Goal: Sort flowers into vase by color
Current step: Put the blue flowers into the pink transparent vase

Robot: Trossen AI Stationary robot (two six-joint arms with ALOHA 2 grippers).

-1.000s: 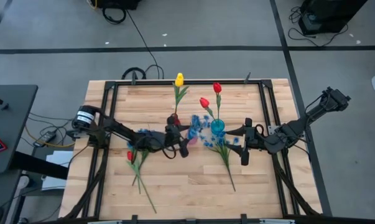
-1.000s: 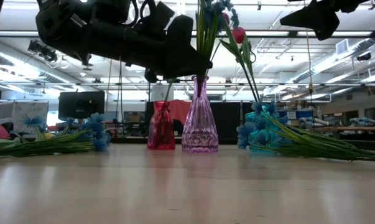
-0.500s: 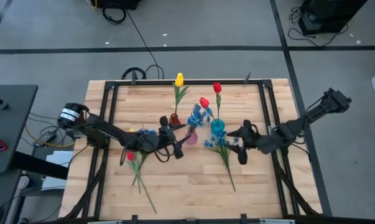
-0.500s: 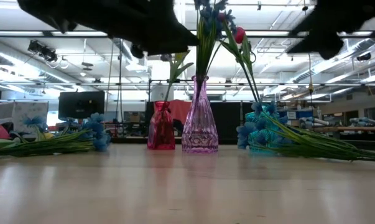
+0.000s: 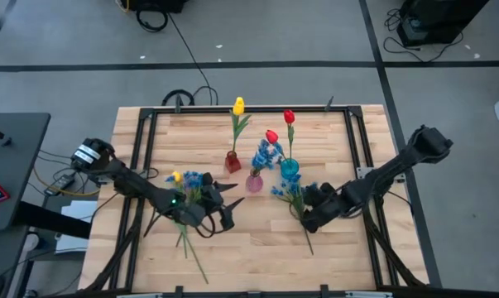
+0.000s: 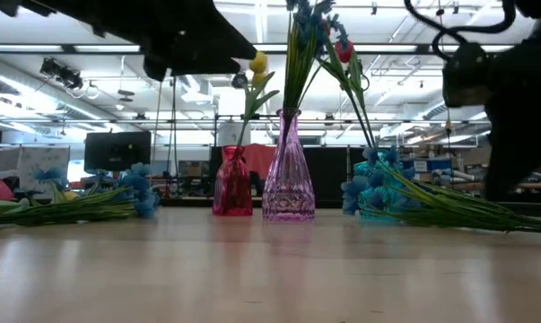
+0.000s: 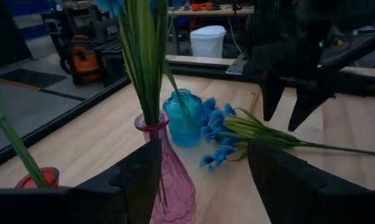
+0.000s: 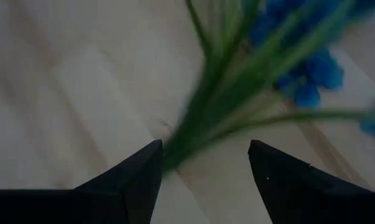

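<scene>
Three vases stand mid-table: a red vase (image 5: 232, 161) with a yellow tulip (image 5: 238, 105), a pink vase (image 5: 255, 182) with blue blossoms (image 5: 266, 153), and a teal vase (image 5: 290, 169) with two red tulips (image 5: 289, 116). A blue bunch (image 5: 297, 199) lies flat on the table beside the teal vase. My right gripper (image 5: 305, 217) hangs open just above its green stems (image 8: 199, 124), one finger on each side. My left gripper (image 5: 235, 195) is open, near-left of the pink vase (image 7: 168, 180), holding nothing. More flowers (image 5: 183, 217) lie under the left arm.
The left pile holds a yellow tulip (image 5: 175, 176), blue blossoms (image 5: 193, 178) and long stems reaching toward the near edge. A black frame (image 5: 141, 157) borders the table. Bare wood lies along the near edge and in the far corners.
My left gripper has drawn back from the pink vase toward the near-left, and the blue bunch stays standing in that vase. My right gripper has moved toward the near edge and down, over the stems of the blue bunch on the table.
</scene>
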